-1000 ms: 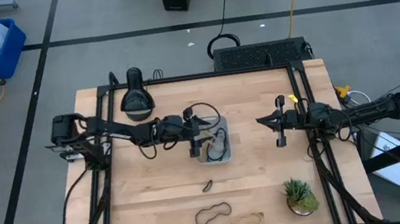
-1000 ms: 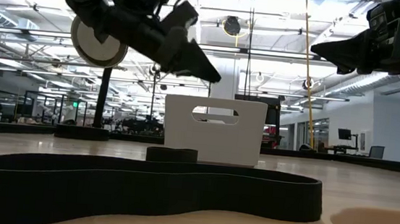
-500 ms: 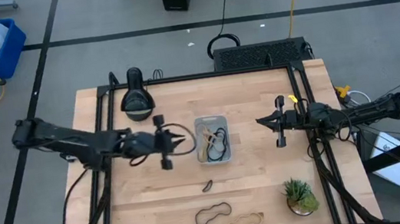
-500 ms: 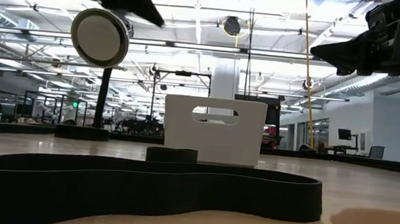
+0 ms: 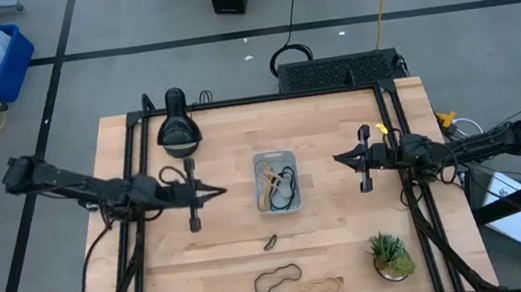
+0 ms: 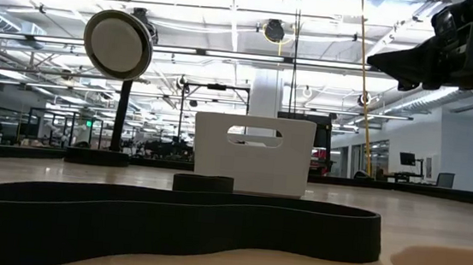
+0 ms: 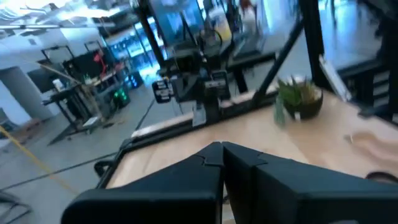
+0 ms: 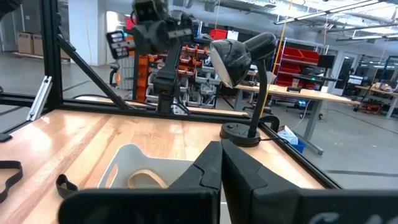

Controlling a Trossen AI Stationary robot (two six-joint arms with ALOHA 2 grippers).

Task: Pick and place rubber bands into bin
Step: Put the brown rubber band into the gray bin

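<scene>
Wooden table (image 5: 207, 274): left pincer (image 5: 218, 192) together, right pincer (image 5: 339, 157) together, both beside bin (image 5: 276, 182).

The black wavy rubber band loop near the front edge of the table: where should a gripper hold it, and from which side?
Grip the black wavy rubber band loop across one strand at its wider end, coming straight down from above. It stands on its edge on the wooden table, so probably no side approach gets under it. The tan rubber band lies close beside it.
</scene>
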